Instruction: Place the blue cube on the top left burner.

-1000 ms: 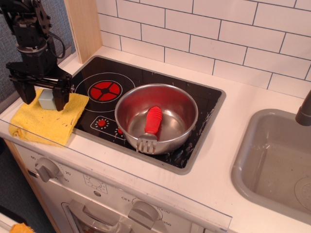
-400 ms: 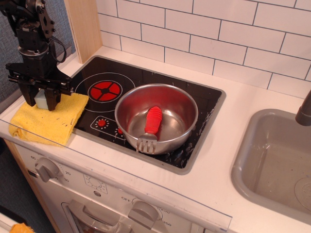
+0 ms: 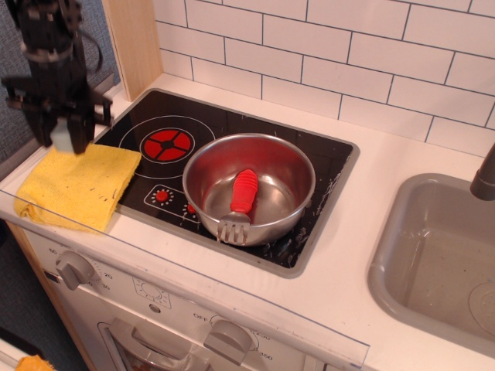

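Risk: blue cube (image 3: 60, 135) slipping out during the carry right toward the top left burner (image 3: 167, 142), or landing on the steel pan (image 3: 249, 188) rim just beside it, if the release is coming late. Gripper (image 3: 59, 131), at frame's upper left, is hanging over the yellow cloth (image 3: 75, 184); jaws are narrowly spread, clamping the cube, clear of the cloth.
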`<action>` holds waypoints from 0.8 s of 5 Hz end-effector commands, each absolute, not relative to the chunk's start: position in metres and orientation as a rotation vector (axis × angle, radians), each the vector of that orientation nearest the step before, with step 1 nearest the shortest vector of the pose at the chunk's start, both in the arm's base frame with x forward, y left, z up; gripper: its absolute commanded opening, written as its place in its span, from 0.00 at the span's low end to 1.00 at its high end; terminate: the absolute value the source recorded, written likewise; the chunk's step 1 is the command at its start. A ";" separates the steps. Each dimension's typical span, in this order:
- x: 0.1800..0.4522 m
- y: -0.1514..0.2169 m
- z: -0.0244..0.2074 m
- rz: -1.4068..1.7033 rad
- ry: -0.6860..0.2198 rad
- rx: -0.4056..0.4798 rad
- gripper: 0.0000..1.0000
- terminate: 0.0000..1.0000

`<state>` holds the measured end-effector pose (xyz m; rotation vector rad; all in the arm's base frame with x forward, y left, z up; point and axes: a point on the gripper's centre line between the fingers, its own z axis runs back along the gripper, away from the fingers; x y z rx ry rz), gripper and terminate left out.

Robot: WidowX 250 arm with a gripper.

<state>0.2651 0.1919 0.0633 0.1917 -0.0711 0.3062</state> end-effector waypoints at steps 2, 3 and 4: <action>0.335 0.163 0.103 0.189 -0.214 0.189 0.00 0.00; 0.358 0.152 0.090 0.127 -0.212 0.191 0.00 0.00; 0.372 0.142 0.072 0.086 -0.178 0.179 0.00 0.00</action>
